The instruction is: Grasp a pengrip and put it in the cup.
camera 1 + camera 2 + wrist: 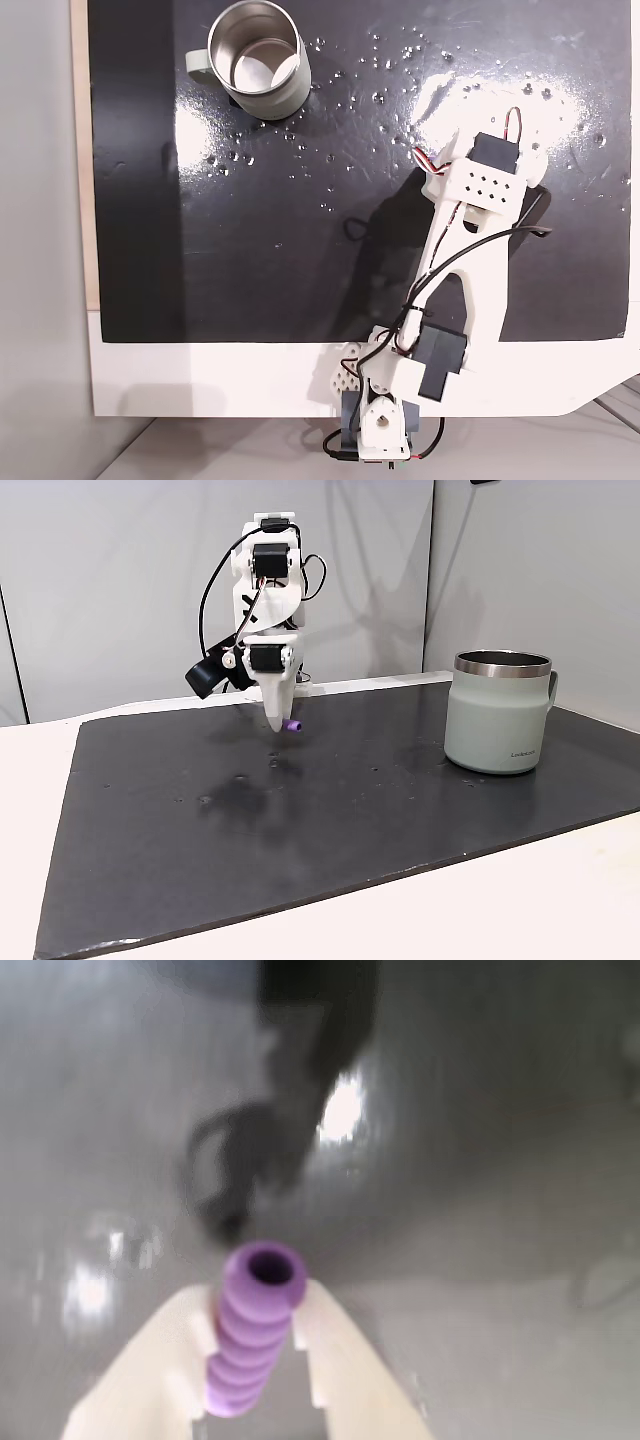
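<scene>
One white arm stands at the back edge of the dark mat (300,820) in a fixed view from the side, folded tight: its upper links rise to a high elbow and the last link drops straight down, so the gripper (281,726) points at the mat with its tips just above the surface. In a fixed view from above, the arm (470,240) reaches from its base at the bottom edge up and to the right across the glossy mat (250,250), with black cables looping along it.

The two pale fingers (150,1380) are closed on the pen grip (252,1330), one on each side of it, as the wrist view shows. The pen grip is a small purple ribbed tube. Its long axis runs along the gap between the fingers, and its open, hollow end pokes out sideways from the tips. From the side, it (293,726) shows as a small purple stub at the gripper's tip, sticking out to the right in that view, and it looks clear of the mat.

The cup (497,712) stands upright well apart from the gripper, on the right side of the mat in that side view, handle to the right. From above, the cup (262,60) sits near the top edge, its steel inside showing and its handle to the left.
</scene>
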Controlling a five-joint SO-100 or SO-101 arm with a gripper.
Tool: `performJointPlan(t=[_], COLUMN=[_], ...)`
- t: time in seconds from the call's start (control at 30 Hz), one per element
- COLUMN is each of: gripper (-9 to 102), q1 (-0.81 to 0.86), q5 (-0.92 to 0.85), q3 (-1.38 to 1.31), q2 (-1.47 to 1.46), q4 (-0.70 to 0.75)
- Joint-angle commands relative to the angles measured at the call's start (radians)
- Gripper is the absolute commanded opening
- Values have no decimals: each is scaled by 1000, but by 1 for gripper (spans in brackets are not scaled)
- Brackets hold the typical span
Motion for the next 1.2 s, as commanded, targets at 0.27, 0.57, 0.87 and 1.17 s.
performJointPlan(t=[0.27,0.57,0.87,1.17], gripper=[0,0,0,0], q1=[-250,-459,-489,-581], q5=[-35,-158,-199,-229], q3=[-322,-621,-934,-1164], q2=[278,190,-92,-299], q4=[227,256,230,190])
